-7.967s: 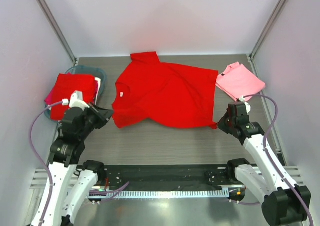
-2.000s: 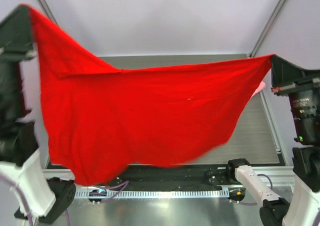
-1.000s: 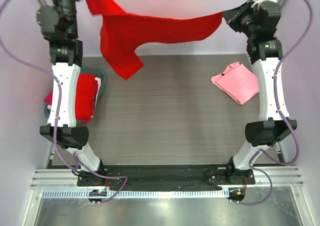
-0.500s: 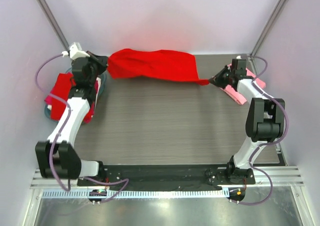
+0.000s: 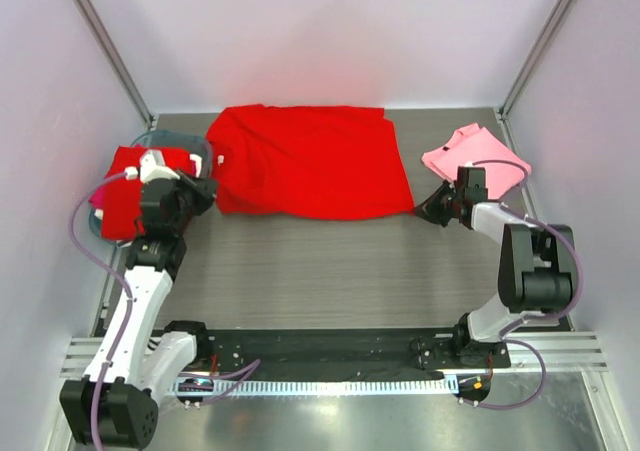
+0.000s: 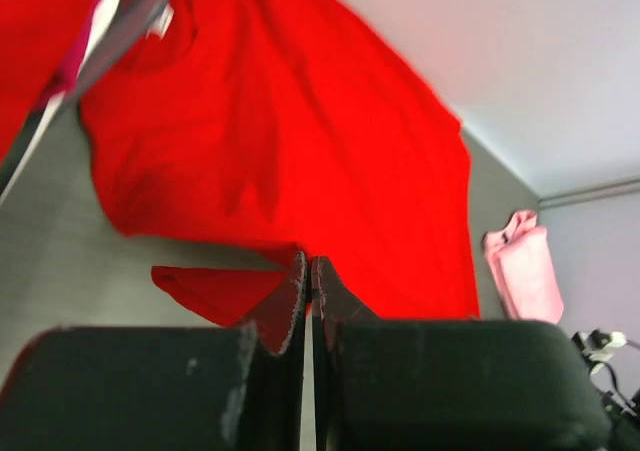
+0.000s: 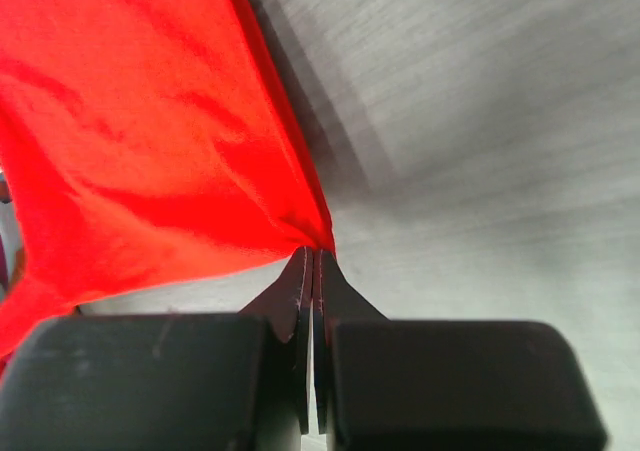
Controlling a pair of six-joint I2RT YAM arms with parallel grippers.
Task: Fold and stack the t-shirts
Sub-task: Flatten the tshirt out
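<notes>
- Red t-shirt (image 5: 310, 161) — spread almost flat just right of the teal basin (image 5: 178, 137), collar end beside the basin's rim, hem end away from it.
- Judged light, limp and not slippery: plain cotton, with no stiffness to hold a crease unaided. Likely to drag and wrinkle if pulled across the surface.
- Best taken at the corners or along a seamed edge, both sides at once.
- Matt weave, crew neck with a small white label, short sleeves, shallow creases across the body.
- Left gripper (image 6: 308, 271): jaws pressed together on the near corner at the basin side, a small red flap curled beside the tips.
- Right gripper (image 7: 312, 256): jaws likewise closed, clamped on the near corner farthest from the basin, cloth drawn to a point there.
- Pink t-shirt (image 5: 475, 161) — folded to a rough square, well right of the basin, just past the red hem.
- Folded red t-shirt (image 5: 135, 186) resting in the basin, a magenta edge showing beneath.
- Basin rim hard and smooth.
- Table (image 5: 330, 271) grey, with a fine wood-grain finish.
</notes>
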